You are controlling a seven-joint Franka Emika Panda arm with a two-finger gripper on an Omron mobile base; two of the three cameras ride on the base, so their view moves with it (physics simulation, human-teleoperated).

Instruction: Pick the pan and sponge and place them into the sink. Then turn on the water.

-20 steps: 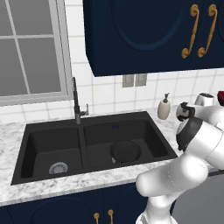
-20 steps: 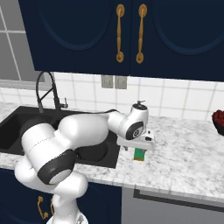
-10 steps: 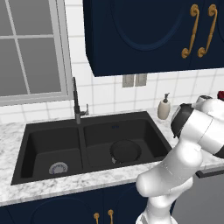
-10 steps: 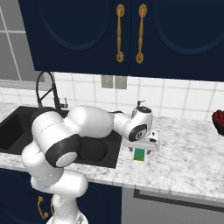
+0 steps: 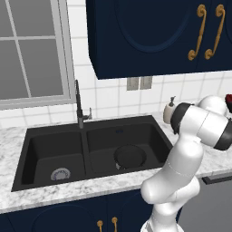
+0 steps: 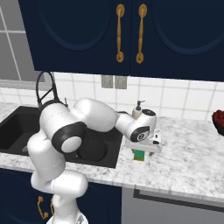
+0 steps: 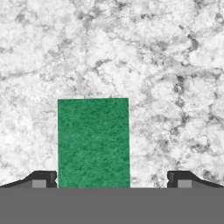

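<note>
Your tool points straight down at the marbled counter, its two dark tips spread wide apart with nothing clamped between them. You can see the sponge green side up between those tips in the hand view; it sits nearer one tip than the other, almost against it, with bare stone between it and the far tip. From the right base view, your tool hangs low over the sponge, which lies on the counter just beside the right edge of the sink and in front of the beige soap dispenser. Whether the tips already touch the stone you cannot tell. Look at the left base view and you find the pan lying in the right basin of the sink, its handle too dark to make out; the left basin shows a silver drain. Behind the divider stands the black faucet. A dark bowl of red fruit rests at the far right of the counter.
</note>
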